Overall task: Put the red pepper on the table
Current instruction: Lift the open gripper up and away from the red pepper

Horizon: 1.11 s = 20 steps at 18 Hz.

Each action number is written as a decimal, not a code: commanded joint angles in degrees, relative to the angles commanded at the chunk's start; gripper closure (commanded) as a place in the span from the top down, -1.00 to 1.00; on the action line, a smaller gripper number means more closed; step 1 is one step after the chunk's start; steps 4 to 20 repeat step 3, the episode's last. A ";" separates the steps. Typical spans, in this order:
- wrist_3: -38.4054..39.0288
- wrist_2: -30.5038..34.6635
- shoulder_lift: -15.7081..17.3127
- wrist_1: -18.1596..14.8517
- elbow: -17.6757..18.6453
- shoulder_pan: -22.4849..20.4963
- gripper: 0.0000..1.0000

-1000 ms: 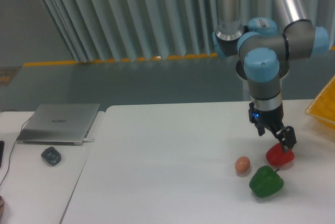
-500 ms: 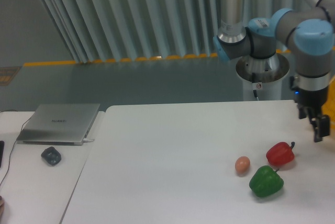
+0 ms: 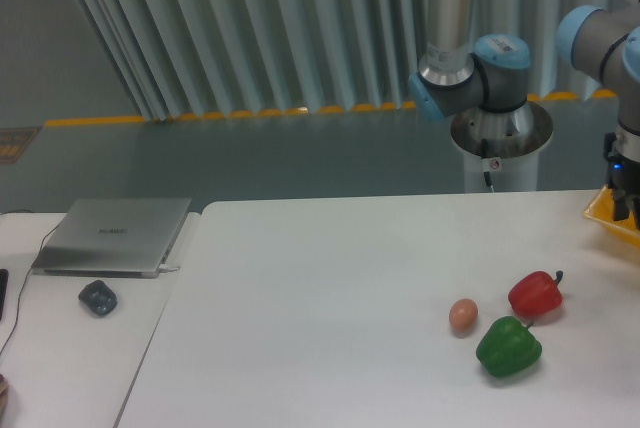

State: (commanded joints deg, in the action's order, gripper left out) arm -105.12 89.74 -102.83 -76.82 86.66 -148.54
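The red pepper [image 3: 535, 294] rests near the table's [image 3: 320, 278] right edge, well apart from the gripper [image 3: 624, 210]; jaw state indeterminate.

The white table [image 3: 330, 278] fills the lower right of the frame, carrying the red pepper [image 3: 534, 294], a green pepper [image 3: 508, 346] just below it and a small brownish egg-shaped thing [image 3: 462, 315] to their left.

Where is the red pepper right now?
The red pepper sits on the white table toward its right side, just up and right of the green pepper and right of the small brown egg.
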 joint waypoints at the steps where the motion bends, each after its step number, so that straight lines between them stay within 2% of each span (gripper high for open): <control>1: 0.00 0.09 0.00 0.00 0.09 0.00 1.00; 20: 0.00 0.09 0.00 0.09 0.26 0.00 1.00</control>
